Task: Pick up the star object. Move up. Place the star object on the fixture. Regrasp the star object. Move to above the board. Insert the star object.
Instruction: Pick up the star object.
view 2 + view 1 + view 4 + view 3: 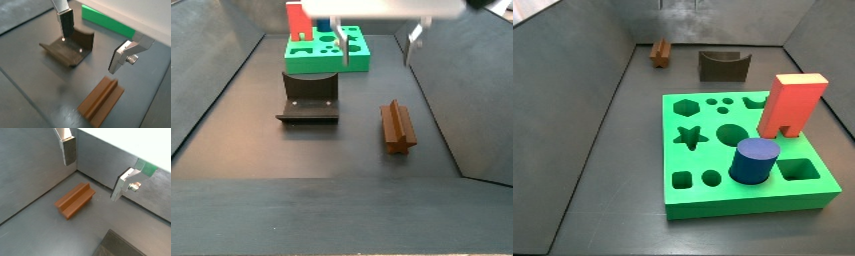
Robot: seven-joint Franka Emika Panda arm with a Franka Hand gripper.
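The brown star object (397,125) lies flat on the grey floor near a side wall; it also shows in both wrist views (75,200) (101,102) and in a side view (660,52). The dark fixture (309,97) with its U-shaped notch stands beside it (67,49) (722,66). The green board (694,160) lies beyond (358,55) (107,22). My gripper (378,55) is open and empty, well above the floor, between the fixture and the star object (91,181) (89,54). Nothing is between its fingers (69,150).
A red arch block (791,105) and a blue cylinder (755,160) stand on the board. Grey walls enclose the floor on all sides (593,60). The star object lies close to one wall (458,110).
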